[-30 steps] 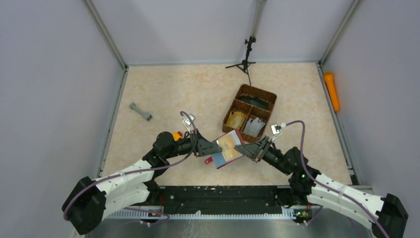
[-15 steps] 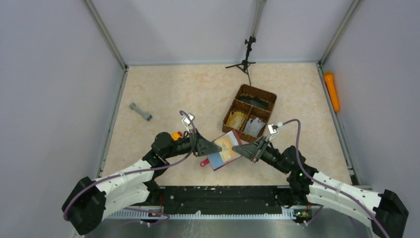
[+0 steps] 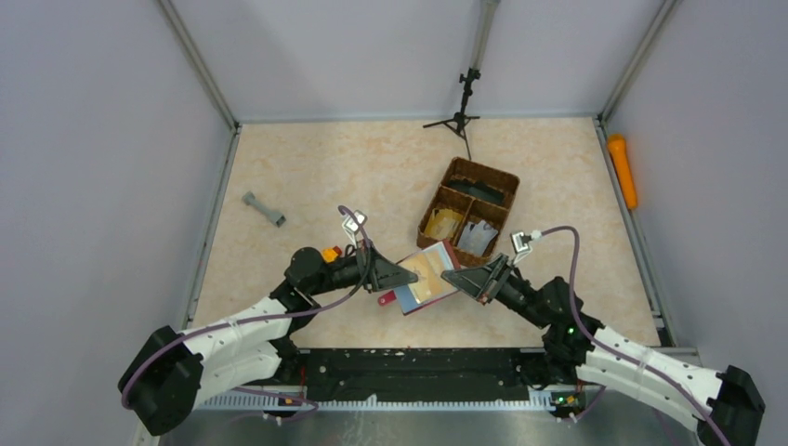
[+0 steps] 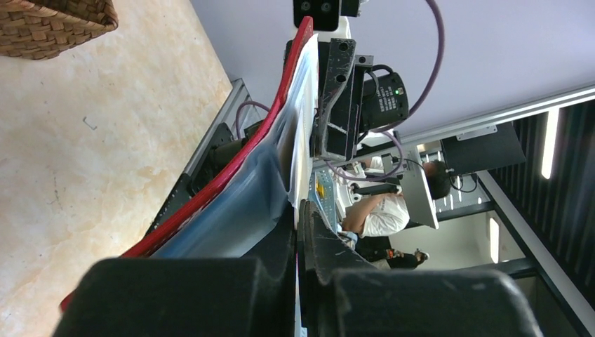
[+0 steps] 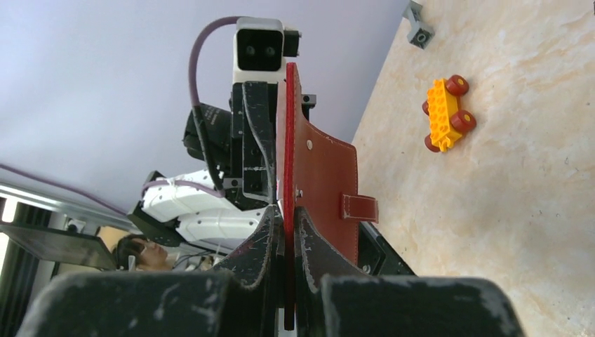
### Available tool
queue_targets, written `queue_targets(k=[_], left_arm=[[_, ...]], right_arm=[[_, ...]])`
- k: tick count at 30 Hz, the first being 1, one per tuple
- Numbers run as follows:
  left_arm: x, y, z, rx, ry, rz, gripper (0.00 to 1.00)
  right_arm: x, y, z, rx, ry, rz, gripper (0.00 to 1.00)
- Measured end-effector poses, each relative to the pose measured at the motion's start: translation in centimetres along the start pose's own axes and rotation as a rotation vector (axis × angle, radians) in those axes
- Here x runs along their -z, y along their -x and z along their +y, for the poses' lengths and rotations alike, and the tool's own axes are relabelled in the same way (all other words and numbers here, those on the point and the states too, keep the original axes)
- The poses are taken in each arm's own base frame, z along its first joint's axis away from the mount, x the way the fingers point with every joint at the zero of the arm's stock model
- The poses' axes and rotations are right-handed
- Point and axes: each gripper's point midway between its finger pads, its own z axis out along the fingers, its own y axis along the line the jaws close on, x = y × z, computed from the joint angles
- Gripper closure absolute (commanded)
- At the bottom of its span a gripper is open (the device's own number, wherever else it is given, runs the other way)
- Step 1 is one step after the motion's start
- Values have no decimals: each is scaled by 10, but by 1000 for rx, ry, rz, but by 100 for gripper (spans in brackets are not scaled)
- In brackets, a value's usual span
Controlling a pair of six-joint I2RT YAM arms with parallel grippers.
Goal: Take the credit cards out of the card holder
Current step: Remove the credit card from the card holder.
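Observation:
The dark red card holder (image 3: pixel 426 279) hangs open above the table, held between both grippers. A tan-gold card (image 3: pixel 430 268) shows on its pale lining. My left gripper (image 3: pixel 407 277) is shut on something thin inside the holder; in the left wrist view (image 4: pixel 299 207) a thin pale sheet beside the blue-grey lining (image 4: pixel 238 210) runs into the closed jaws. My right gripper (image 3: pixel 453 278) is shut on the right edge; in the right wrist view (image 5: pixel 285 210) it pinches the red cover (image 5: pixel 326 175) with its side tab. One tan card (image 3: pixel 444 223) and one grey card (image 3: pixel 477 237) lie in the basket.
The brown wicker divided basket (image 3: pixel 483 177) stands just behind the holder and also shows in the left wrist view (image 4: pixel 56 28). An orange toy block (image 3: pixel 331 254) sits by the left arm. A grey part (image 3: pixel 264 209), a small tripod (image 3: pixel 460 116) and an orange cylinder (image 3: pixel 623 170) stand further off.
The holder and both grippers dipped slightly left and toward me, then came back right and up to about where they were a second ago. The right grip stayed shut, and the left gripper closed.

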Motion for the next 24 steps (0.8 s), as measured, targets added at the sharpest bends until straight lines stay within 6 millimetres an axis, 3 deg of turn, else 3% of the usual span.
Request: queue_targets(k=[6, 15, 18, 24], left_arm=[[0, -1, -3, -6, -11, 8, 100], [-1, -2, 0, -2, -6, 11, 99], [-1, -2, 0, -1, -5, 13, 99], [-3, -6, 8, 17, 14, 37, 100]], right_arm=[[12, 8, -3, -16, 0, -60, 100], [14, 11, -7, -21, -21, -75, 100], [14, 11, -7, -23, -20, -75, 79], [5, -1, -12, 4, -36, -7, 74]])
